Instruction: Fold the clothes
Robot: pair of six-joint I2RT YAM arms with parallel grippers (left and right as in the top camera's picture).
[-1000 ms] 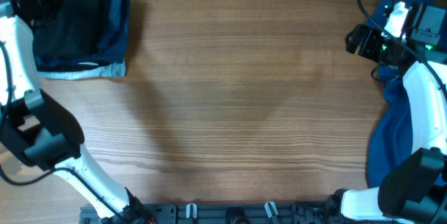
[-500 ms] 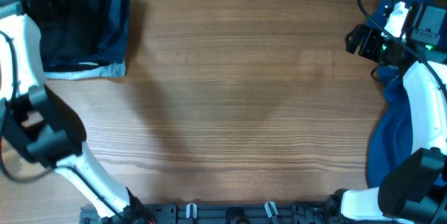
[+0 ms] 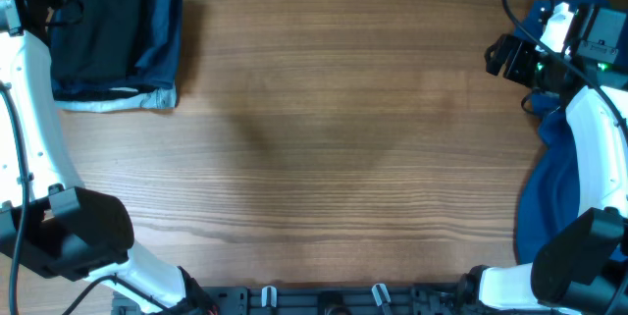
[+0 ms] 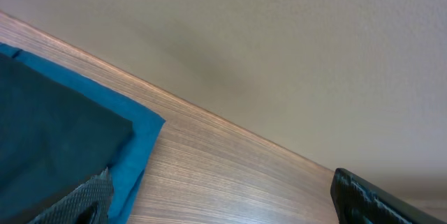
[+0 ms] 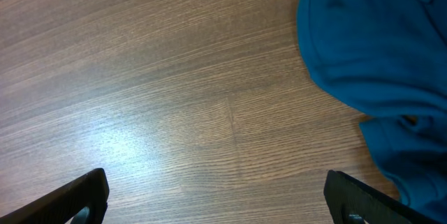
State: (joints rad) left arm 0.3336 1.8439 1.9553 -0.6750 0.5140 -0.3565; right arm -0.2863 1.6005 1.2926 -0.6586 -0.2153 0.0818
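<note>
One end effector (image 4: 220,206), the left, has opened by the clothes (image 3: 118,40).

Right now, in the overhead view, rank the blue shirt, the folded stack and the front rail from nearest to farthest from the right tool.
1. Blue shirt, right edge, beside the right tool.
2. Front rail, bottom centre.
3. Folded stack, top-left corner.
</note>
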